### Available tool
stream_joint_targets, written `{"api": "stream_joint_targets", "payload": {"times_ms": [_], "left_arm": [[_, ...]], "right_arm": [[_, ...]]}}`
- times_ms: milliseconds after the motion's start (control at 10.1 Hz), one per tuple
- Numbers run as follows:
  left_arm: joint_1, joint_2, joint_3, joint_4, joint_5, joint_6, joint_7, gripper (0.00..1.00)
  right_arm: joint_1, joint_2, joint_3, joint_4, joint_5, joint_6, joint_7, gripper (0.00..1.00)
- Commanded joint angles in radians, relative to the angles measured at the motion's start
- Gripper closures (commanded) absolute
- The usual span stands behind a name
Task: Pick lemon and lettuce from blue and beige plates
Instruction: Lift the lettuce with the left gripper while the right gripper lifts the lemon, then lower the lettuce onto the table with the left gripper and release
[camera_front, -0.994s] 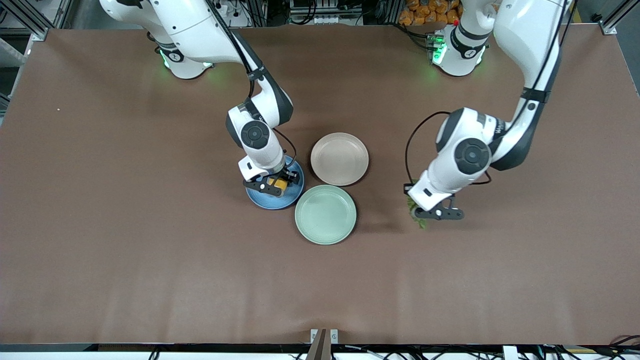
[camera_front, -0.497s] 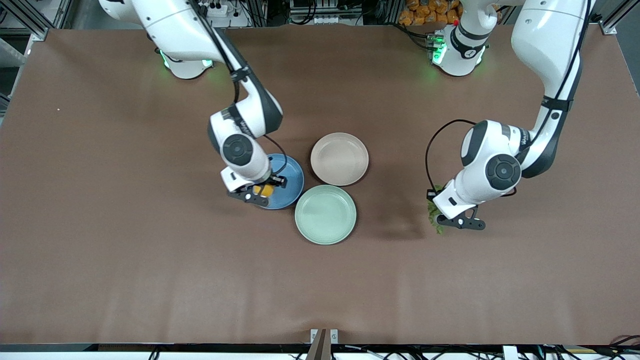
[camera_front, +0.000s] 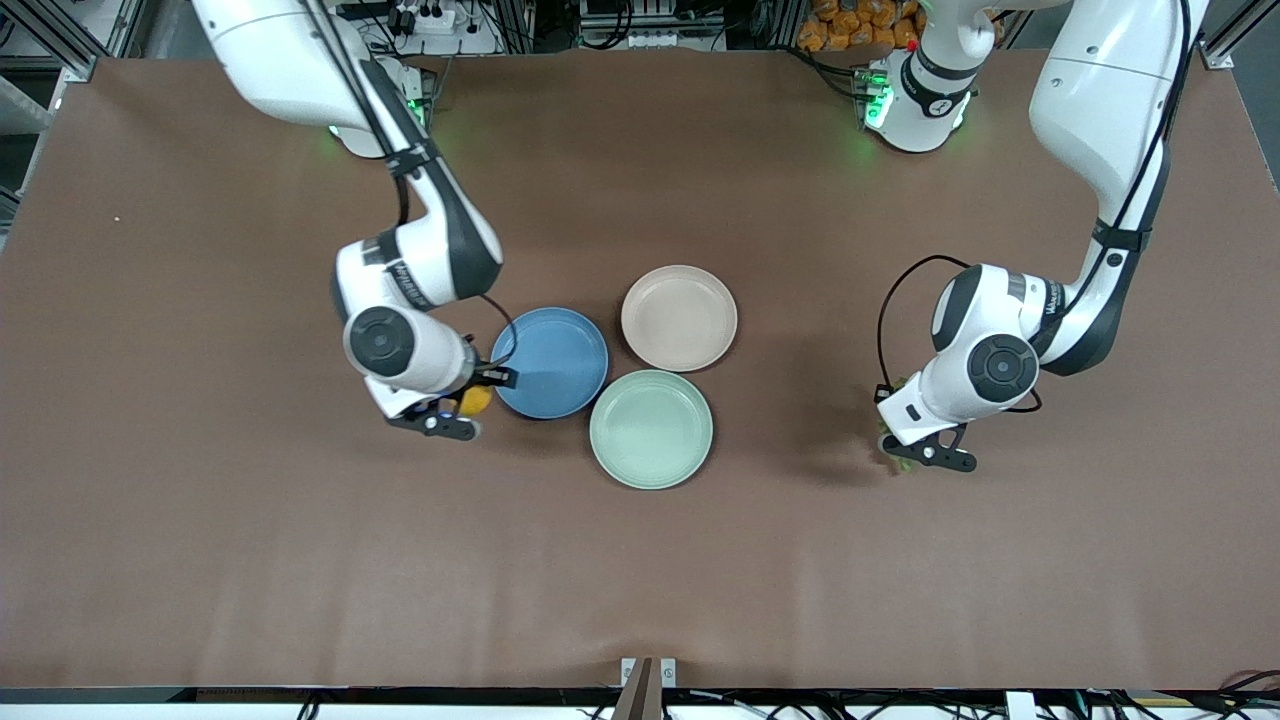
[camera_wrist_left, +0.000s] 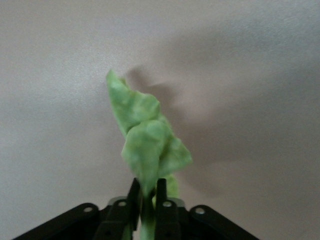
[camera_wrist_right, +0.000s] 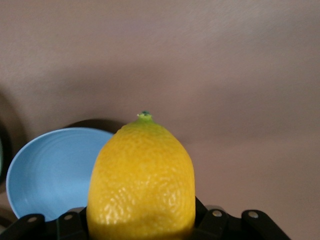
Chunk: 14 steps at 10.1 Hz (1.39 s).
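Note:
My right gripper (camera_front: 462, 412) is shut on the yellow lemon (camera_front: 475, 401), held over the bare table just beside the blue plate (camera_front: 550, 362). The lemon (camera_wrist_right: 142, 180) fills the right wrist view, with the blue plate (camera_wrist_right: 50, 170) empty beside it. My left gripper (camera_front: 915, 450) is shut on the green lettuce leaf (camera_front: 892, 446), held over the bare table toward the left arm's end. In the left wrist view the lettuce (camera_wrist_left: 147, 142) sticks out from between the fingers. The beige plate (camera_front: 679, 317) is empty.
An empty pale green plate (camera_front: 651, 428) lies nearer to the front camera than the blue and beige plates, touching both. The brown table (camera_front: 640, 580) stretches wide around the three plates.
My right gripper carried the lemon off the blue plate toward the right arm's end of the table. My left gripper carried the lettuce farther from the plates, toward the left arm's end.

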Motion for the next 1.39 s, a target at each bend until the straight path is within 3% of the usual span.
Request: {"api": "stream_joint_targets", "payload": {"times_ms": [0, 298, 497, 894, 1292], "left_arm": [[0.047, -0.021, -0.01, 0.018, 0.024, -0.005, 0.024, 0.0], [0.064, -0.122, -0.017, -0.014, 0.016, -0.013, -0.025, 0.0], [0.13, -0.161, -0.023, -0.037, 0.016, -0.013, -0.028, 0.0], [0.149, -0.28, -0.08, -0.19, -0.088, -0.014, -0.028, 0.0], [0.048, -0.482, -0.021, -0.425, -0.137, -0.013, -0.031, 0.0]], "right_arm": [[-0.058, -0.034, 0.002, 0.008, -0.021, -0.059, -0.102, 0.42], [-0.14, -0.053, 0.001, 0.002, -0.036, -0.085, -0.244, 0.42], [-0.193, -0.074, 0.001, -0.019, -0.053, -0.093, -0.353, 0.42], [-0.299, -0.149, -0.002, -0.12, -0.107, -0.07, -0.559, 0.42], [-0.344, -0.248, -0.005, -0.323, -0.139, 0.083, -0.628, 0.42]]}}
